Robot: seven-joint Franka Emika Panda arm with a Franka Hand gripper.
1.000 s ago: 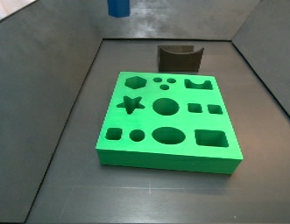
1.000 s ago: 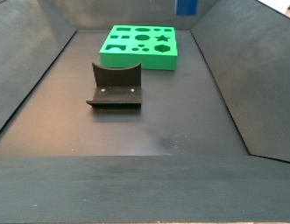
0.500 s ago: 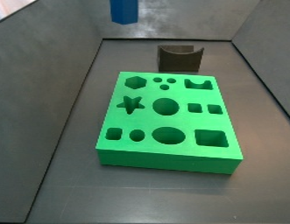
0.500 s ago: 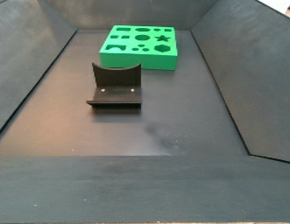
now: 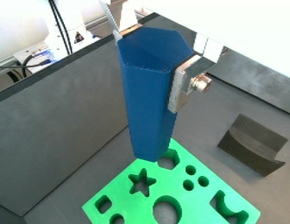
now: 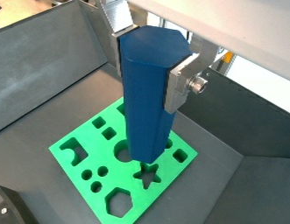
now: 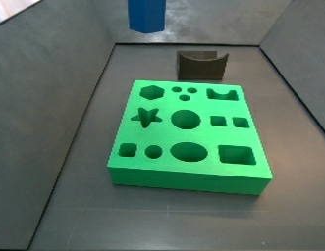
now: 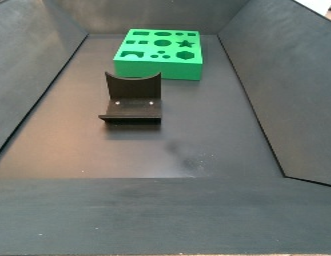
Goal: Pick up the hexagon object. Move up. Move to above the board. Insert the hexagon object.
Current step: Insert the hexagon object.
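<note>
**Blue peg held high over green board**

We list one gripper [image 5: 153,52], its jaws clenched on the blue peg [image 5: 151,96], which hangs upright above the green board [image 5: 135,210]. In a side view the peg [image 7: 146,14] shows at the top edge, well above the board [image 7: 189,137]. We note the fixture [image 8: 132,97] on the floor, near the board [image 8: 162,52].

The dark grey floor [image 8: 195,140] of the walled bin carries two things. The board [image 7: 189,132], bright green with shaped holes, lies flat on it. The fixture [image 8: 130,97], a dark L-shaped bracket on its base plate, stands near the board, apart from it. The tool [image 5: 157,52] is high above the board, closed around the blue hexagon object [image 5: 153,96].
</note>
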